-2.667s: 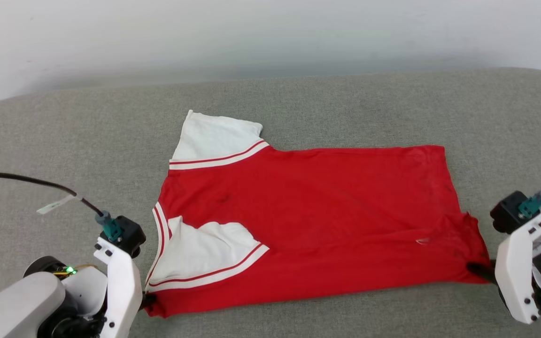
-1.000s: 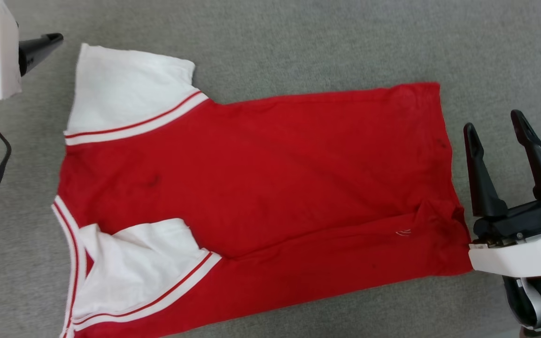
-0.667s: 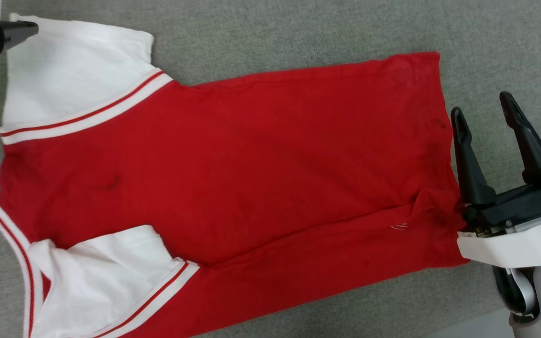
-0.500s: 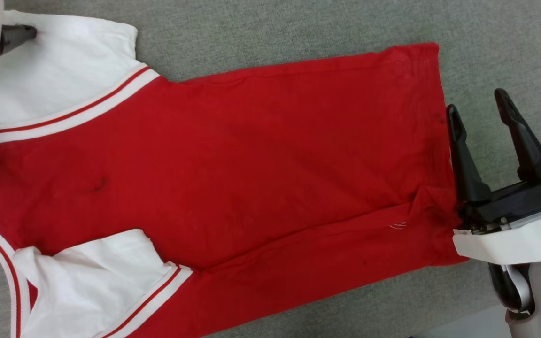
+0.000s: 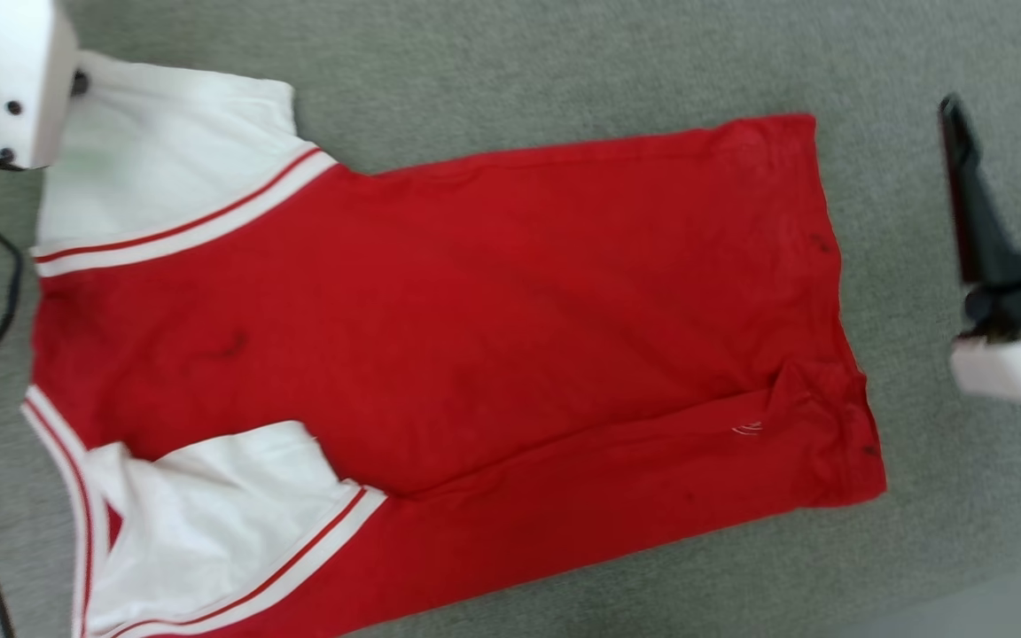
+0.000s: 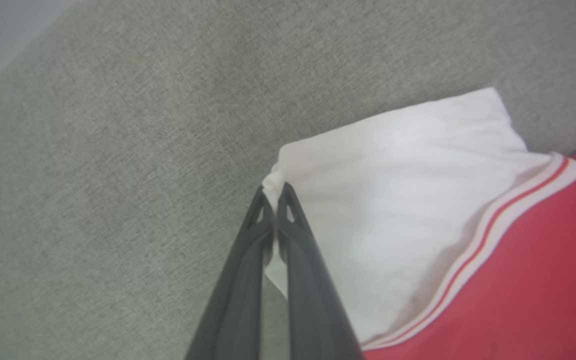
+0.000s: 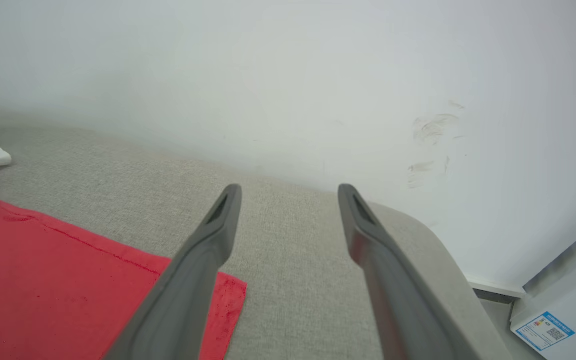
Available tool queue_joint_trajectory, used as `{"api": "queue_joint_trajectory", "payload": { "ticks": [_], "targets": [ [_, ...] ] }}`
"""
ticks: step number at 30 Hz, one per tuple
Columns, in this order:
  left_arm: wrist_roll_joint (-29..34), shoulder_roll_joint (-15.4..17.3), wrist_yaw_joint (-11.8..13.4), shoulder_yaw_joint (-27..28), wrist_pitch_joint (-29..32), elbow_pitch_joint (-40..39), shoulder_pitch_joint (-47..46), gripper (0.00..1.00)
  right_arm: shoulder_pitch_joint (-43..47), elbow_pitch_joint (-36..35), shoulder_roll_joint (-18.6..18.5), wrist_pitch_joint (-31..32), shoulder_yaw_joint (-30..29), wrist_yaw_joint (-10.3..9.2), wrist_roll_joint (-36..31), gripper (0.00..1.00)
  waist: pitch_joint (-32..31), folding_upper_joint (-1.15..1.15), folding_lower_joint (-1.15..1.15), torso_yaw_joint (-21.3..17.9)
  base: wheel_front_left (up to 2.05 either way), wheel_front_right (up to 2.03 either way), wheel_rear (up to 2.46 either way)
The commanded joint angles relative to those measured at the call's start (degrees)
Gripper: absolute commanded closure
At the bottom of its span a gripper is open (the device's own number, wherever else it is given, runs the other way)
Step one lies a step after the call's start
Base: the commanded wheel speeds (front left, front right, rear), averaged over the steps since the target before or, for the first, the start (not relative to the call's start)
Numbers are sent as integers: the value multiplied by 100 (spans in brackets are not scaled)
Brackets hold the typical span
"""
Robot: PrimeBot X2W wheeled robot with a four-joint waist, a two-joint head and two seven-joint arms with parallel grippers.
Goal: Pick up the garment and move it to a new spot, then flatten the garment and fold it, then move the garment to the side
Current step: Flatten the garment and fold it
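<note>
White mark (image 5: 746, 429) on garment (image 5: 475, 337), possibly a logo.

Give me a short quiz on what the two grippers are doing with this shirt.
1. True or false: the left gripper is shut on a corner of the white sleeve of the shirt.
2. The right gripper is: A) shut on the collar; B) open, beside the shirt, not touching it; C) pressing down on the red middle.
3. Fill in: the shirt lies spread on a ___ cushion.
Key: 1 true; 2 B; 3 grey.
</note>
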Motion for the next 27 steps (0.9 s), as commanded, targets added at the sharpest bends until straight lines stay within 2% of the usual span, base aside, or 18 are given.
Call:
{"api": "queue_joint_trajectory", "payload": {
  "ticks": [1, 6, 11, 15, 21, 24, 27],
  "targets": [
    [-14, -56, -15, -12, -69, -31, 76, 100, -132, -33, -95, 124, 25, -2, 28, 0, -181, 0, -1, 164, 0, 0, 0],
    [-21, -199, -70, -104, -411, -233, 165, 100, -754, 111, -919, 1678, 519, -2, 503, 0, -427, 0, -1, 432, 0, 0, 0],
    [-36, -240, -91, -224, -647, -496, 252, 100, -1555, 382, -1794, 3489, 1424, -2, 1467, 0, -561, 0, -1, 652, 0, 0, 0],
    [-29, -285, -94, -309, -807, -725, 263, 100, -2200, 596, -2281, 4799, 2196, -2, 2261, 0, -568, 0, -1, 823, 0, 0, 0],
    [-25, -390, -98, -367, -1020, -1066, 134, 100, -2944, 1023, -2539, 6183, 2976, -2, 3012, 0, -406, 0, -1, 1085, 0, 0, 0],
    [14, -406, -99, -397, -1089, -1186, 75, 100, -3124, 1319, -2456, 6545, 3180, -2, 3201, 0, -286, 0, -1, 1193, 0, 0, 0],
    [40, -428, -99, -418, -1150, -1286, 4, 100, -3225, 1633, -2330, 6652, 3309, -2, 3255, 0, -161, 0, -1, 1288, 0, 0, 0]
  ]
}}
